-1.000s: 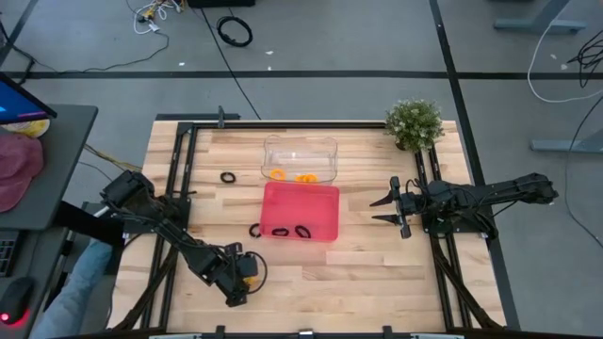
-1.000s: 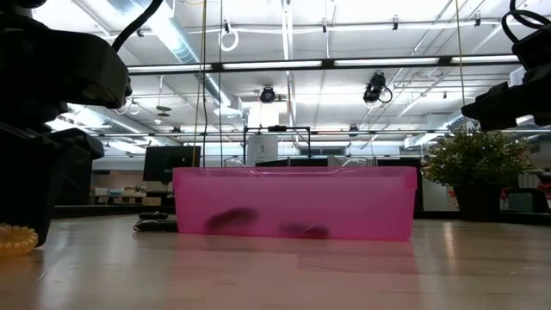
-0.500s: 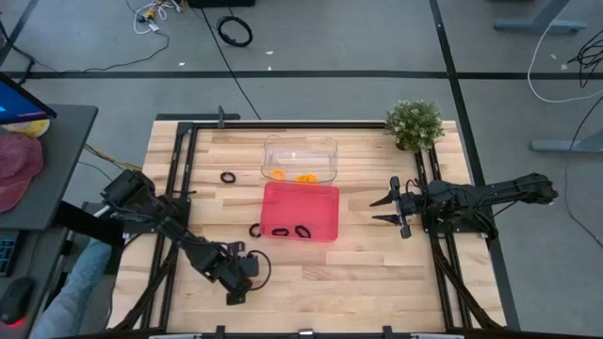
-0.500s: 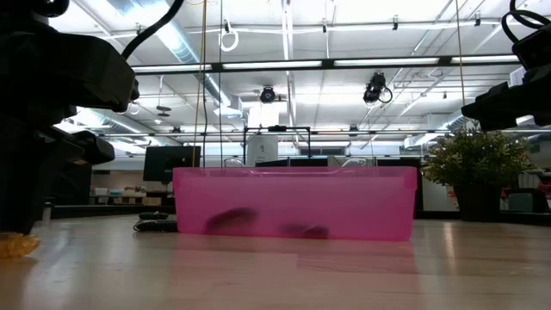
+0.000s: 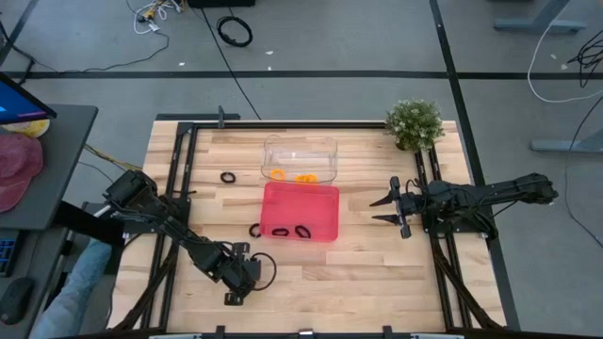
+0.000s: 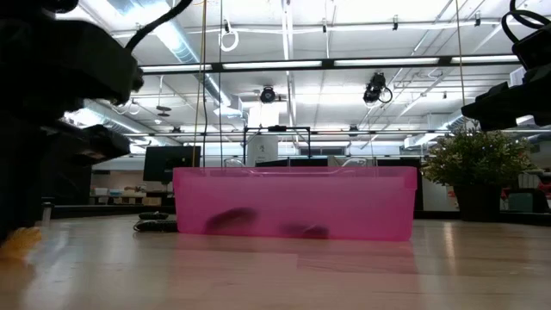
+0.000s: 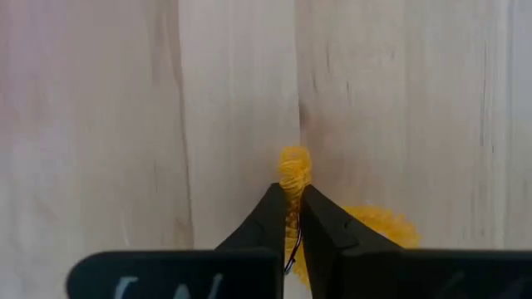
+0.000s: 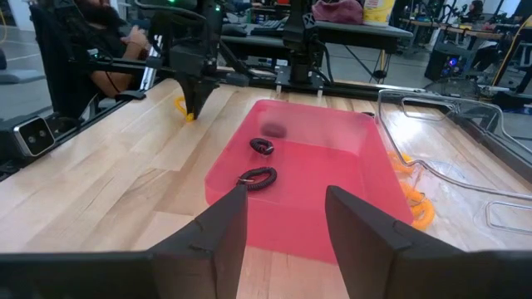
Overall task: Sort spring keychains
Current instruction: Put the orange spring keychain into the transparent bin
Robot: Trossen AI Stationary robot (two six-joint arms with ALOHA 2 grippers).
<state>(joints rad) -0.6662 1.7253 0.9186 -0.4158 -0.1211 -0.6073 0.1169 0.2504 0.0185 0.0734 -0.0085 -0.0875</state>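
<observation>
An orange spring keychain (image 7: 291, 170) sits between the fingers of my left gripper (image 7: 293, 199), which is shut on it near the table's front left (image 5: 243, 271). In the low view it is an orange blur (image 6: 17, 245) at table height. Two black keychains (image 8: 258, 177) lie on the floor of the pink tray (image 5: 320, 200). Two more black ones (image 5: 227, 176) (image 5: 255, 230) lie flat on the wood left of the trays. Orange keychains (image 5: 277, 174) lie in the clear tray (image 5: 300, 143). My right gripper (image 5: 394, 209) waits open at the right, pointing at the pink tray. My left gripper pinches the orange keychain's coil (image 7: 291, 184) between its two fingertips, squeezing it flat. The fingers come steeply from above. One end of the loop pokes out past the tips, and the rest bulges out beside one finger (image 7: 382, 226). Whether it is clear of the table I cannot tell.
A potted plant (image 5: 415, 122) stands at the far right corner. Black frame rails (image 5: 179, 169) run along the table's left and right sides. Bare wood lies between the left gripper and the pink tray's near wall.
My left gripper has taken hold of the orange keychain: the round coil seen in the low view is now squeezed and blurred. The wrist has rolled, and the gripper now covers the keychain in the high view.
</observation>
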